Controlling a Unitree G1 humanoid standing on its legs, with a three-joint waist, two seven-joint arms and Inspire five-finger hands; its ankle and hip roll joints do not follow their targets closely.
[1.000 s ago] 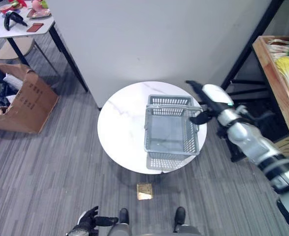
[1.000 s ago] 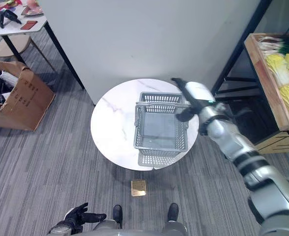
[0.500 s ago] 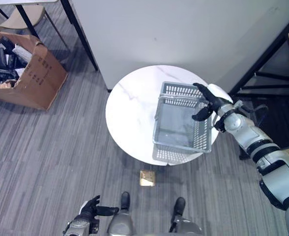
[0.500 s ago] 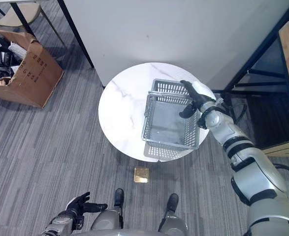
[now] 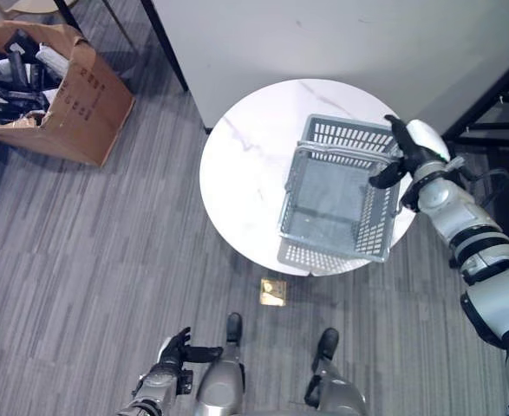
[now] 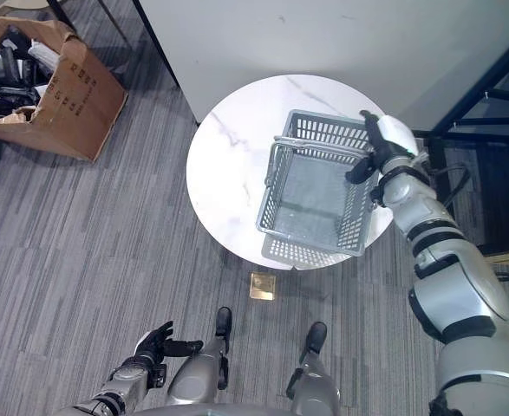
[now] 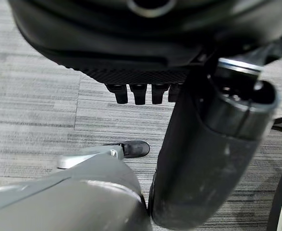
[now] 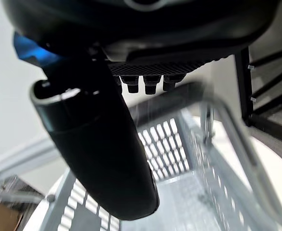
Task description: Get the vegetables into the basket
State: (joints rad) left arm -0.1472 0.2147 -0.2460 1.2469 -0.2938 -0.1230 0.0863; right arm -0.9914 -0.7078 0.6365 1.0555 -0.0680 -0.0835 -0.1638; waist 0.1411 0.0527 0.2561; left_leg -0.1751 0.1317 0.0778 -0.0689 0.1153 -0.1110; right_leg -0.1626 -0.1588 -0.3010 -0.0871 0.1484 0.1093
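Note:
A grey plastic basket (image 5: 323,256) stands on the right half of a round white marble-look table (image 5: 245,165). Both of its wire handles (image 5: 345,152) lie across its far end, and its bare grey bottom shows. My right hand (image 5: 407,149) hovers at the basket's far right corner, just past the handles. Its fingers are straight and its thumb (image 8: 97,144) reaches over the basket's inside, so it is open with nothing in it. My left hand (image 5: 172,354) hangs low over the floor at my left side, open, thumb (image 7: 208,159) out.
An open cardboard box (image 5: 55,87) full of dark items sits on the grey carpet at the far left. A white partition (image 5: 323,35) rises just behind the table. A black shelf frame (image 5: 497,95) stands to the right. A small brass floor plate (image 5: 273,291) lies under the table's near edge.
The camera has swung, so the table and basket sit higher and further right and the shelf of greens has left the view. My right hand stays at the basket's far right corner.

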